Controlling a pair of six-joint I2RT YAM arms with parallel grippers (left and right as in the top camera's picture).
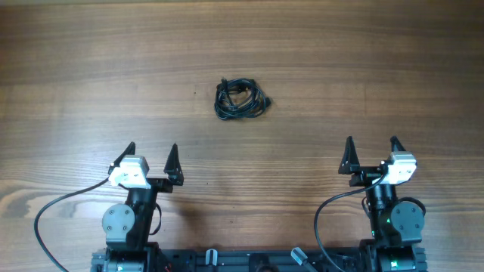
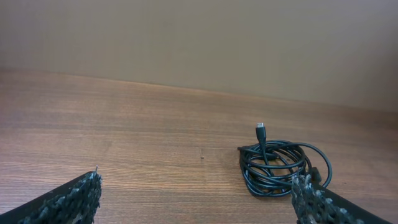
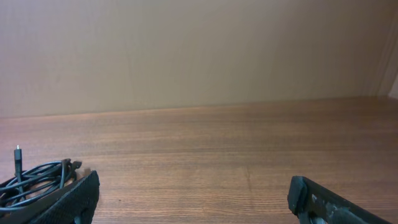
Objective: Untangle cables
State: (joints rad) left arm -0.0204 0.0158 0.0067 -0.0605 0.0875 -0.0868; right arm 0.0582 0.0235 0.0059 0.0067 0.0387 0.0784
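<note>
Wood table (image 1: 378,60); cables (image 1: 240,99) bundled; pincers parted

no legible txt, no labels, no nos. anywhere

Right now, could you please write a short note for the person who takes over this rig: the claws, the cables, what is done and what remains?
Left claw: open, empty, near its base.
Right claw: open, empty, near its base.
Cables: one knotted black bundle on the table, ahead of both arms and between them, closer to the left one. Neither claw touches it.
Done: nothing visible yet.
Left: grasp the bundle and pull the cords apart.
</note>
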